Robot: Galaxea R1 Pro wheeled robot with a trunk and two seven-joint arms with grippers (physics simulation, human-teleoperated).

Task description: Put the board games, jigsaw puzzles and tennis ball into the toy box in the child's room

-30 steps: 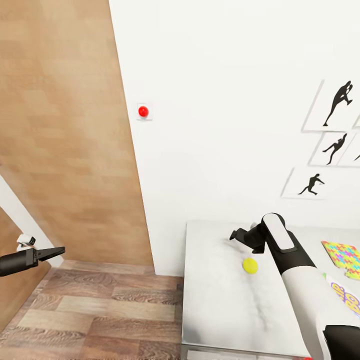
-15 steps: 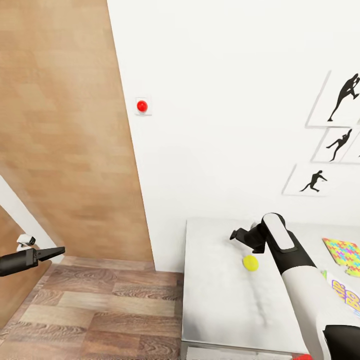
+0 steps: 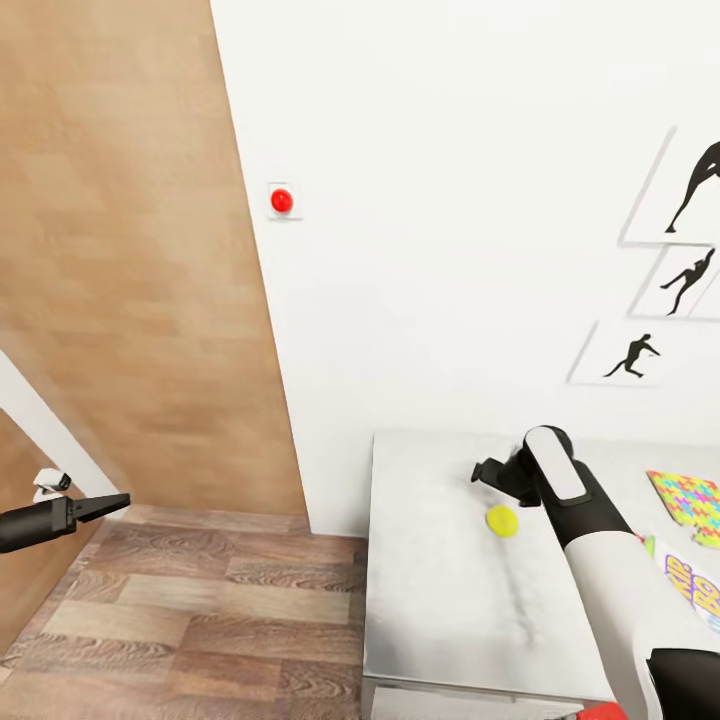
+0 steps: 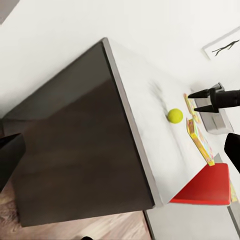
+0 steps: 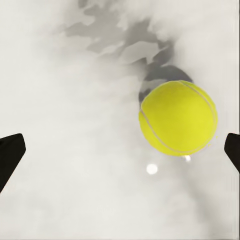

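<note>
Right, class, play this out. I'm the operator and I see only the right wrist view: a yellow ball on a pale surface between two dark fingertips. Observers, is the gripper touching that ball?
Observer: No. In the head view the right gripper is open above the table, and the tennis ball lies apart from it.
Operator: What else is on the table?
Observer: A jigsaw puzzle and a SKIP-BO box lie beyond the arm, towards the robot's right.
Operator: And the other arm?
Observer: The left gripper is out over the wood floor, away from the table.
</note>
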